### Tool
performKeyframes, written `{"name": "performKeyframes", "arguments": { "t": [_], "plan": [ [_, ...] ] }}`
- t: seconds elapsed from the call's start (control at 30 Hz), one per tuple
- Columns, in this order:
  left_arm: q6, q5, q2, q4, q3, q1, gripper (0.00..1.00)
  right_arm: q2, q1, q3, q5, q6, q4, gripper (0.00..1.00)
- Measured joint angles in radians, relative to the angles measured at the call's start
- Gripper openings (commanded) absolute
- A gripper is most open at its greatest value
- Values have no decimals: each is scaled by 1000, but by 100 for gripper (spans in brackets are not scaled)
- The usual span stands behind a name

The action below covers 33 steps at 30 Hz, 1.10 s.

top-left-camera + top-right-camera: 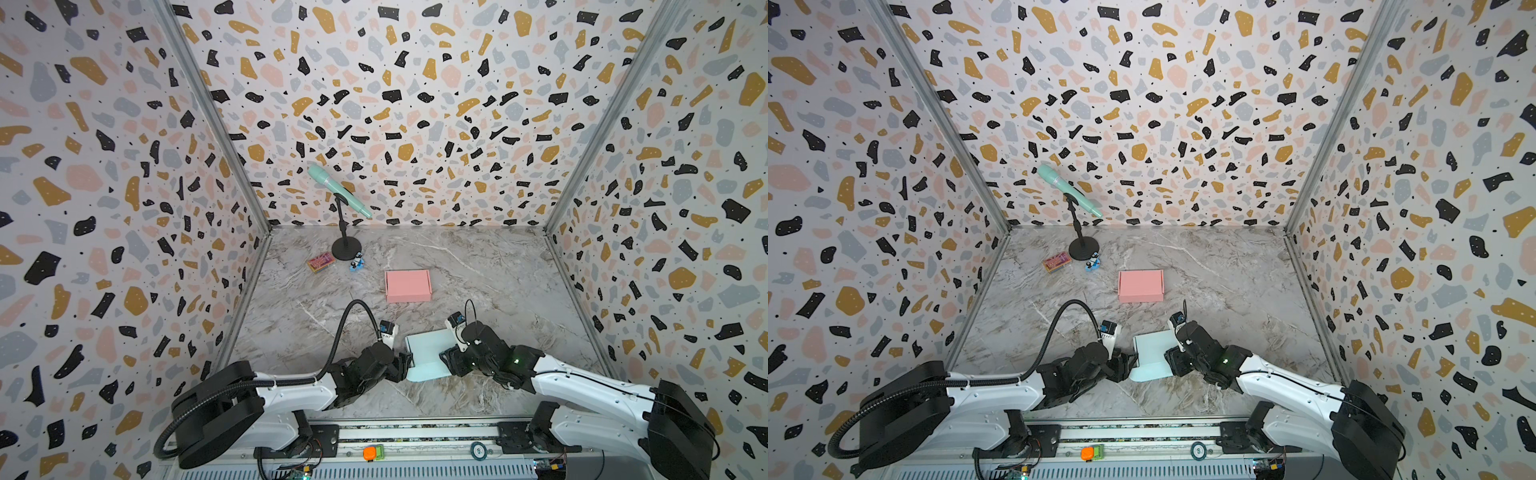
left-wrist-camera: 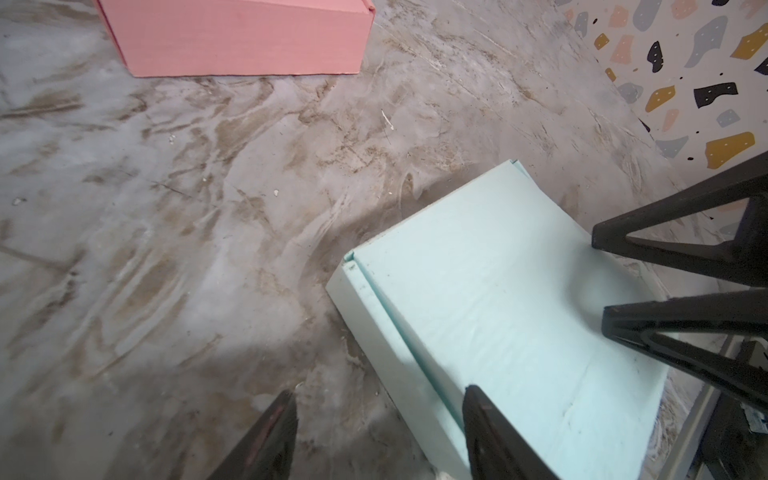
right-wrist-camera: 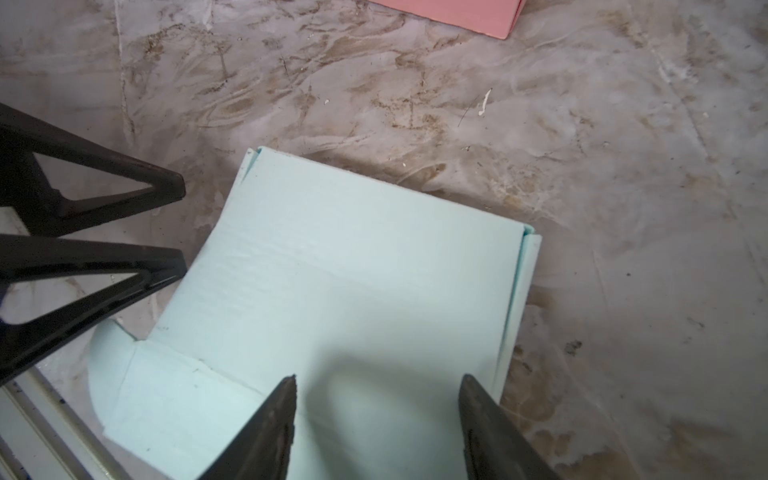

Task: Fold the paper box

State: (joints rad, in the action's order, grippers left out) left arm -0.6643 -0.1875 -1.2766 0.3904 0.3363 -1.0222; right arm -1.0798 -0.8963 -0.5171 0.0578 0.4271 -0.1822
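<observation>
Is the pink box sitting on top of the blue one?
No, the pink box lies apart from the blue box, farther back.

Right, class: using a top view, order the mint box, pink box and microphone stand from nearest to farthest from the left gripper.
1. Mint box: beside the left gripper, at the front.
2. Pink box: mid-table, behind it.
3. Microphone stand: at the back, left of centre.

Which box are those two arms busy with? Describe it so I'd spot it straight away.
On the marble table, look near the front edge, where the left arm and right arm meet. Between their jaws lies a pale mint paper box with a rounded flap sticking out. Unlike it, the pink box sits farther back, away from both arms.
</observation>
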Motion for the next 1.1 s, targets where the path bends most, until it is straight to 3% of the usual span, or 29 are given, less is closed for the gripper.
{"name": "performKeyframes", "arguments": {
  "t": [0.87,1.1],
  "plan": [
    [-2,1,-4,13,-8,0,63,-66,-23,9,1,15,57,63],
    [-5,24,-33,45,-8,0,62,63,-20,30,6,35,33,68]
  ]
}}
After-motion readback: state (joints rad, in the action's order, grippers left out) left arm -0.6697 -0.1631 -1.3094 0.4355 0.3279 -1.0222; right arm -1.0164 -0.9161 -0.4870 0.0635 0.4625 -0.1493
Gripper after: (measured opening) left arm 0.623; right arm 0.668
